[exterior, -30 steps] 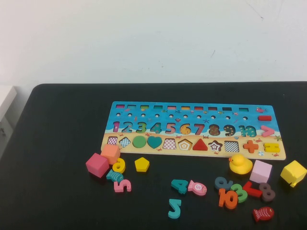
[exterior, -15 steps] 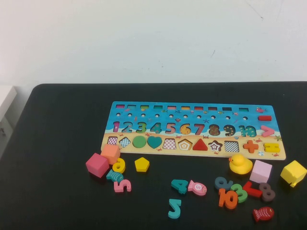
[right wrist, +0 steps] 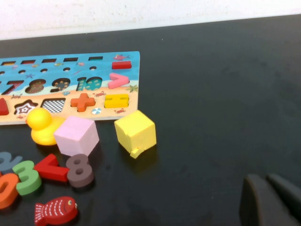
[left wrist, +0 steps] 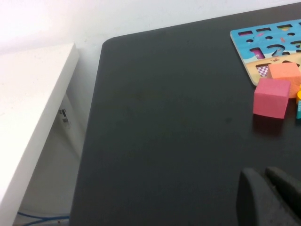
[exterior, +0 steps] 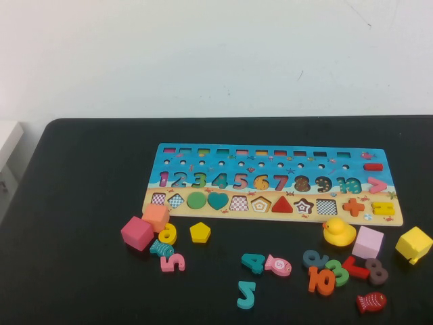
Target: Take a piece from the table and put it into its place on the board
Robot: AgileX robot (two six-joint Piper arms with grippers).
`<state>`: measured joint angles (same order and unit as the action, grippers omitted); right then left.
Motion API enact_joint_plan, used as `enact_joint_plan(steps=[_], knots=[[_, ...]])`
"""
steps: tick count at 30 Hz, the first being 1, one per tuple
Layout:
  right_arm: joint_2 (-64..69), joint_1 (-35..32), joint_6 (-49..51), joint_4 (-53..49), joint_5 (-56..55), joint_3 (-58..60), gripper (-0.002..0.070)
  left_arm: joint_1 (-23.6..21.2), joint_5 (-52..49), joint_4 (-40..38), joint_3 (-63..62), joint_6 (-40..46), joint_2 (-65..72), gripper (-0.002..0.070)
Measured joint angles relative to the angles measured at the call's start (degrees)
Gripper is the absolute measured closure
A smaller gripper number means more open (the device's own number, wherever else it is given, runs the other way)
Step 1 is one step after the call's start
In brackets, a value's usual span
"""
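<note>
The small flat yellow pentagon piece lies on the black table, just in front of the board, below the green circle and teal heart. The board shows an empty pentagon cut-out in its shape row. Neither gripper shows in the high view. My left gripper is shut and empty over bare table at the left, apart from a pink cube and the board's corner. My right gripper is shut and empty over bare table, on the side of the yellow cube away from the other loose pieces.
Pink and orange cubes, a yellow duck, a lilac cube, a yellow cube, and several loose numbers and fish lie along the table's front. A white shelf stands beyond the table's left edge.
</note>
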<state>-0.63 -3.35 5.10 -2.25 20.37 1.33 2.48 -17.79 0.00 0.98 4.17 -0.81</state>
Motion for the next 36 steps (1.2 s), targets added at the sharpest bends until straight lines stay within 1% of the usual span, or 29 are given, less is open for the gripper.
enact_joint_plan(steps=[5, 7, 12, 16, 25, 27, 30, 32, 36], knots=[[0.0, 0.0, 0.0, 0.0, 0.0, 0.0, 0.0657, 0.0, 2.3, 0.0, 0.1, 0.0, 0.0, 0.0677], [0.0, 0.0, 0.0, 0.0, 0.0, 0.0, 0.0657, 0.0, 4.8, 0.0, 0.1, 0.0, 0.0, 0.0677], [0.0, 0.0, 0.0, 0.0, 0.0, 0.0, 0.0657, 0.0, 16.4, -0.4, 0.1, 0.3, 0.0, 0.0677], [0.0, 0.0, 0.0, 0.0, 0.0, 0.0, 0.0657, 0.0, 27.9, 0.4, 0.1, 1.2, 0.0, 0.0677], [0.0, 0.0, 0.0, 0.0, 0.0, 0.0, 0.0657, 0.0, 45.7, 0.6, 0.1, 0.9, 0.0, 0.0677], [0.0, 0.0, 0.0, 0.0, 0.0, 0.0, 0.0657, 0.0, 51.1, 0.6, 0.1, -0.7, 0.0, 0.0677], [0.0, 0.0, 0.0, 0.0, 0.0, 0.0, 0.0657, 0.0, 54.1, 0.8, 0.1, -3.3, 0.0, 0.0677], [0.0, 0.0, 0.0, 0.0, 0.0, 0.0, 0.0657, 0.0, 55.3, 0.9, 0.1, -7.7, 0.0, 0.0677], [0.0, 0.0, 0.0, 0.0, 0.0, 0.0, 0.0657, 0.0, 54.2, 0.8, 0.1, -15.2, 0.0, 0.0677]])
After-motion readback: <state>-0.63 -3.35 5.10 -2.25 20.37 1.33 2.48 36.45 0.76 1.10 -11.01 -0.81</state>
